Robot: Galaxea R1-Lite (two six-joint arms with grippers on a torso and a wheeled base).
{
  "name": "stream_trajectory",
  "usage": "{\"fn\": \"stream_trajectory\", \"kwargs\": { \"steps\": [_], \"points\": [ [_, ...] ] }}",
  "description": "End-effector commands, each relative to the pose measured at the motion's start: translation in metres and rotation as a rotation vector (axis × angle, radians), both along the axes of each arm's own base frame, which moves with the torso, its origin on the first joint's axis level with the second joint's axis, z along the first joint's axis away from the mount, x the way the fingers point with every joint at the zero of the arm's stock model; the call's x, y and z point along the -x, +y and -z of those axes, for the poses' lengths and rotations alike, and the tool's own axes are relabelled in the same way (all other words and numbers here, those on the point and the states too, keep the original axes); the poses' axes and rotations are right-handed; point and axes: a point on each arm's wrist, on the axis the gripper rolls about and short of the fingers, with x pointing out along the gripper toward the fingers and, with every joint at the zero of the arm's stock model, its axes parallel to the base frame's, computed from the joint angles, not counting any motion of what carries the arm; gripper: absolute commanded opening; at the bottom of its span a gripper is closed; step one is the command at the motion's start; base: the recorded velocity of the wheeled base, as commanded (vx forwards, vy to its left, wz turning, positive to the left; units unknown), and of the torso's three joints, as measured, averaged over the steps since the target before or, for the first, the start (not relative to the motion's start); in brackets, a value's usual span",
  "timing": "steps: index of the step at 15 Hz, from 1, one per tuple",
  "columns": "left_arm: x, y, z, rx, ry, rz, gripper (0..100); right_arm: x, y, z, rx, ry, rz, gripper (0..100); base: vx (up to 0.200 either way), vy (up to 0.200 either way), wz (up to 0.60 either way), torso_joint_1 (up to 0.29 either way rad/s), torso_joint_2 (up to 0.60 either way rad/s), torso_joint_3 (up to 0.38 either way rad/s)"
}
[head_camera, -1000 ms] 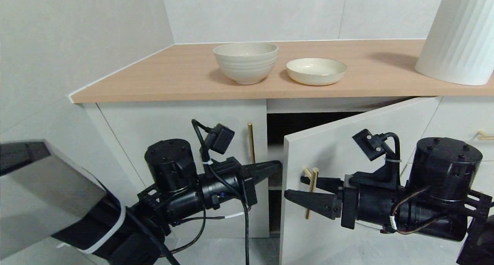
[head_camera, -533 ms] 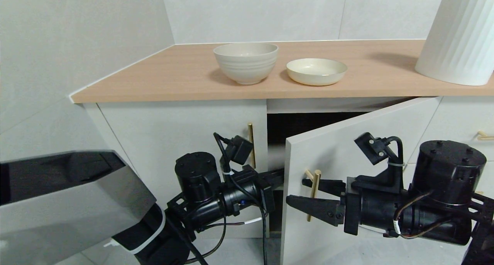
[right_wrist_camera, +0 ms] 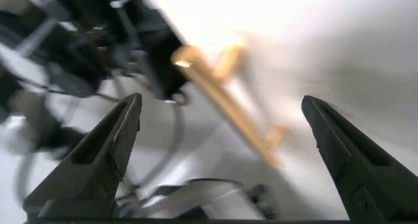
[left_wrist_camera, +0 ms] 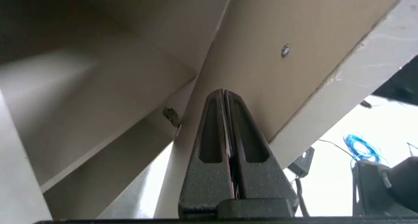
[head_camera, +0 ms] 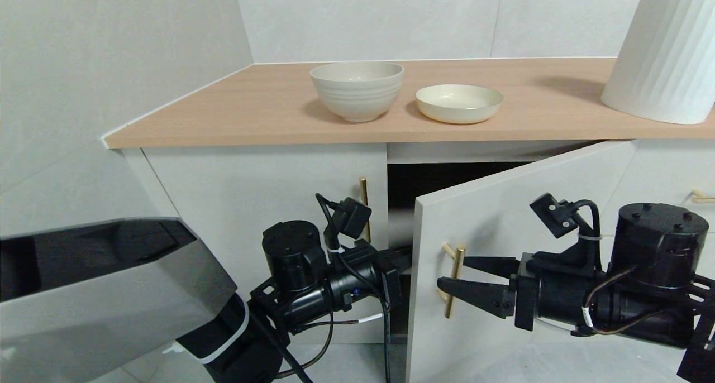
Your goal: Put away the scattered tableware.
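Observation:
A ribbed cream bowl (head_camera: 357, 90) and a shallow cream dish (head_camera: 459, 102) stand side by side on the wooden countertop (head_camera: 234, 115). Below them, the right cabinet door (head_camera: 503, 204) hangs partly open. My left gripper (left_wrist_camera: 224, 95) is shut, and its tips rest against the door's inner face in the gap by the door edge (head_camera: 403, 254). My right gripper (head_camera: 453, 272) is open in front of the door's gold handle (head_camera: 455, 279). That handle (right_wrist_camera: 219, 90) lies between the spread fingers (right_wrist_camera: 117, 129) without being clamped.
A tall white ribbed vessel (head_camera: 665, 53) stands on the counter at the right. The left cabinet door (head_camera: 251, 204) is closed and has its own gold handle (head_camera: 363, 204). Another handle (head_camera: 701, 194) shows at the far right. The cabinet interior (head_camera: 424, 179) is dark.
My left arm has moved right, its shut gripper slipping behind the door edge. My right gripper has drawn back to the right, and the door stands slightly wider.

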Motion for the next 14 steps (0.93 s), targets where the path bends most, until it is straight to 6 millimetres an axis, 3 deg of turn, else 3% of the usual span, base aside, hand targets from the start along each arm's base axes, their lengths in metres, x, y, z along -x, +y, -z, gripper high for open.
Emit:
{"fn": "stream_trajectory", "kwargs": {
  "steps": [1,3,6,7,8,10,14],
  "points": [
    [-0.002,0.000,-0.003,0.009,-0.008,-0.001,0,-0.001,-0.013,-0.004,0.015,-0.052,0.051,100,0.000,0.000,0.00,0.000,0.00,0.000],
    [-0.005,0.000,-0.008,0.027,-0.011,-0.004,0,0.009,-0.020,-0.009,0.037,-0.059,0.086,100,0.000,0.000,0.00,0.000,0.00,0.000],
    [-0.010,-0.001,-0.017,0.055,-0.020,-0.011,0,0.045,-0.040,-0.024,0.204,-0.006,0.288,100,0.000,0.000,0.00,0.000,0.00,0.000],
    [-0.013,-0.002,-0.019,0.056,-0.021,-0.012,0,0.052,-0.039,-0.027,0.242,-0.008,0.335,100,0.000,0.000,0.00,0.000,0.00,0.000],
    [-0.015,-0.004,-0.026,0.050,-0.014,-0.012,0,0.072,-0.034,-0.032,0.294,-0.021,0.383,100,0.000,0.000,0.00,0.000,0.00,0.000],
    [-0.016,-0.005,-0.032,0.039,-0.001,-0.012,0,0.090,-0.030,-0.036,0.289,-0.052,0.357,100,0.000,0.000,0.00,0.000,0.00,0.000],
    [-0.015,-0.004,-0.030,0.029,0.012,-0.011,0,0.095,-0.030,-0.027,0.341,-0.006,0.311,100,0.000,0.000,0.00,0.000,0.00,0.000]
  ]
}}
